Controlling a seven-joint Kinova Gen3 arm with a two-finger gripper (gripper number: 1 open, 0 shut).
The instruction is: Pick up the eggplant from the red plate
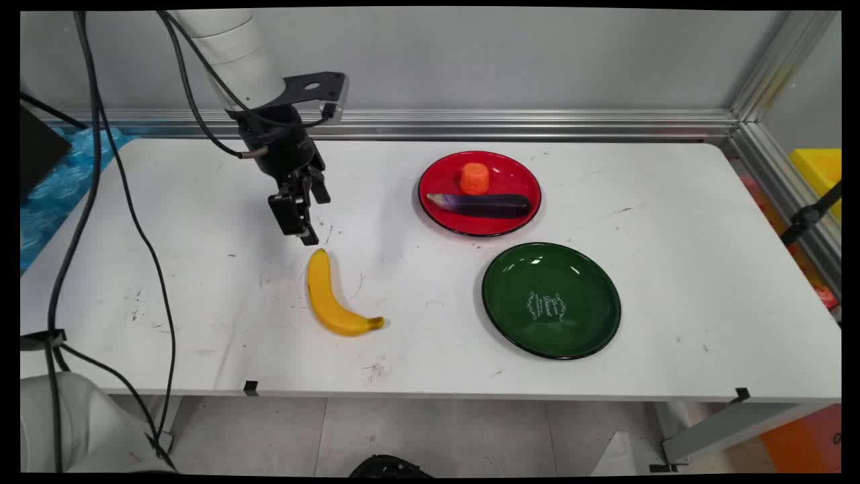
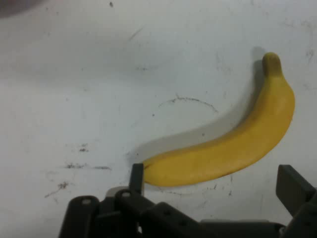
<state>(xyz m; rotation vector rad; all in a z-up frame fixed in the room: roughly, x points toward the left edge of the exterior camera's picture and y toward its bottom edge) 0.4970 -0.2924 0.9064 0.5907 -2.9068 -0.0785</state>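
Hand view showed us the banana (image 2: 233, 146) lying flat on the white table (image 2: 99, 74), curved, with its stem end toward the picture's upper right and its blunt end low in the frame. The gripper (image 2: 213, 181) hung well above the banana with its two fingers (image 2: 136, 178) spread wide apart, one finger at the left, in the picture close beside the banana's tip, the other at the right edge of the picture, clear of the fruit. Nothing was held between them.

In the main view we saw the gripper (image 1: 299, 225) above the table (image 1: 672, 282), left of the middle, its tips well clear of the banana (image 1: 332, 296). The banana lay toward the near side of the table, its stem pointing right. No fingertip touched the fruit.

Well to the right we found a red plate (image 1: 517, 168) toward the far side of the table, carrying an orange piece of carrot (image 1: 474, 178) and, in front of it, a dark purple eggplant (image 1: 484, 205) lying crosswise. Just beside it, nearer to us, sat a green plate (image 1: 584, 282) with white lettering in its middle. Black cables (image 1: 127, 215) hung down from the arm at the left.
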